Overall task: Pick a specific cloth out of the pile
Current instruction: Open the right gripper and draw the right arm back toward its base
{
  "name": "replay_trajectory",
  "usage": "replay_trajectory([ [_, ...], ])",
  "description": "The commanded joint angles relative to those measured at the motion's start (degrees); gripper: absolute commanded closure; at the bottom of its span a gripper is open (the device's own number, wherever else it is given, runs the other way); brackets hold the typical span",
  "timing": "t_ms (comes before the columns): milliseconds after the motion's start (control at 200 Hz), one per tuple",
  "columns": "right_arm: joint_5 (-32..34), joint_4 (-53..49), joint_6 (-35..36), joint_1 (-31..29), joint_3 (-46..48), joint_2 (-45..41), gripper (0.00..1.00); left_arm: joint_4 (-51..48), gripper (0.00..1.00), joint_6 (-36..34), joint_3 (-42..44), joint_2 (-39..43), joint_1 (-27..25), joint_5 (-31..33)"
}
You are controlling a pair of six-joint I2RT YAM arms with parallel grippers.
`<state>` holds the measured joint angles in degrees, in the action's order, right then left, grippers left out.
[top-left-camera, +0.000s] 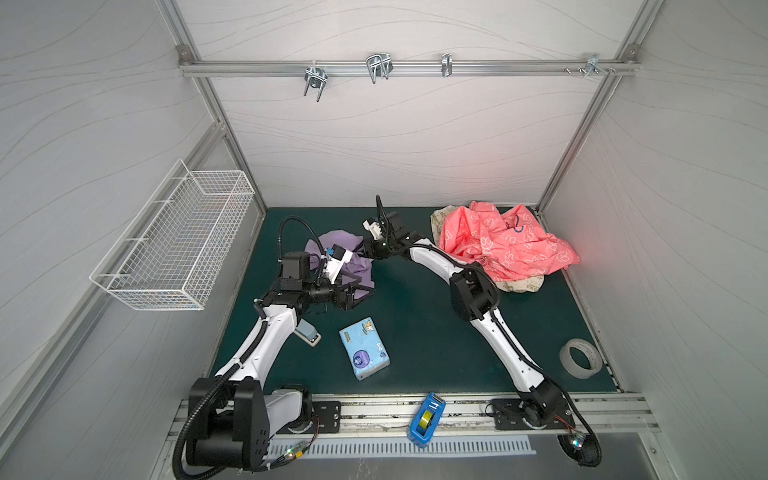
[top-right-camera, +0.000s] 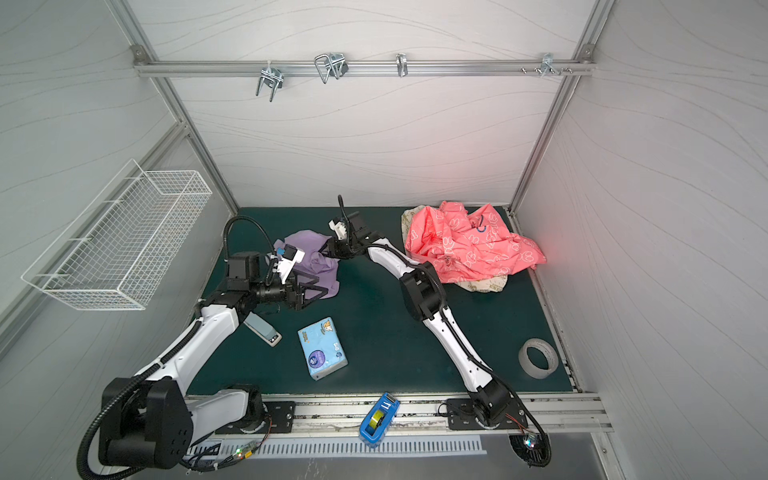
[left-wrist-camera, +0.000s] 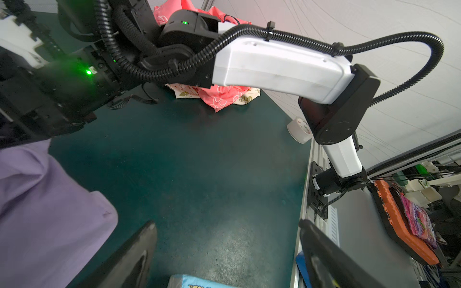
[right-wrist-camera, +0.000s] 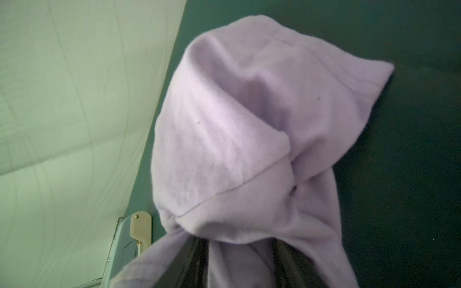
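The lilac cloth (top-left-camera: 332, 245) (top-right-camera: 309, 253) lies crumpled on the green mat, well to the left of the pile. My right gripper (top-left-camera: 362, 250) (right-wrist-camera: 237, 264) is shut on a bunched fold of it; in the right wrist view the fabric fills the gap between the dark fingers (right-wrist-camera: 189, 261). My left gripper (top-left-camera: 356, 291) (left-wrist-camera: 225, 224) is open at the cloth's near edge, with only bare mat between its fingers and the cloth (left-wrist-camera: 45, 204) beside one finger. The pile (top-left-camera: 498, 245) (top-right-camera: 469, 245), coral-pink over cream, sits at the back right.
A blue tissue pack (top-left-camera: 364, 348) lies mid-mat, with a small grey device (top-left-camera: 307, 334) by the left arm. A tape roll (top-left-camera: 579, 357) stands at the right edge. A blue tape dispenser (top-left-camera: 427, 417) sits on the front rail, and a wire basket (top-left-camera: 174, 237) hangs on the left wall.
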<state>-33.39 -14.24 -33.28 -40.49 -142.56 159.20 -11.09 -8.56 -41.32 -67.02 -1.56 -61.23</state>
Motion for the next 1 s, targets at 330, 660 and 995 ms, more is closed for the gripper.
replay_trajectory([
  [330,-5.6,16.3,-5.2,-1.4,0.5,-0.1,0.22,0.8,0.10,-1.2,-1.0,0.8,0.0,-0.4],
  [660,-2.6,18.6,0.2,0.8,21.1,-15.3,0.01,1.6,0.09,-1.1,-0.4,2.4,0.0,-1.7],
  [995,-0.6,19.4,4.6,3.9,42.7,-33.5,0.01,2.7,0.09,-0.3,0.2,3.3,-0.1,-3.1],
])
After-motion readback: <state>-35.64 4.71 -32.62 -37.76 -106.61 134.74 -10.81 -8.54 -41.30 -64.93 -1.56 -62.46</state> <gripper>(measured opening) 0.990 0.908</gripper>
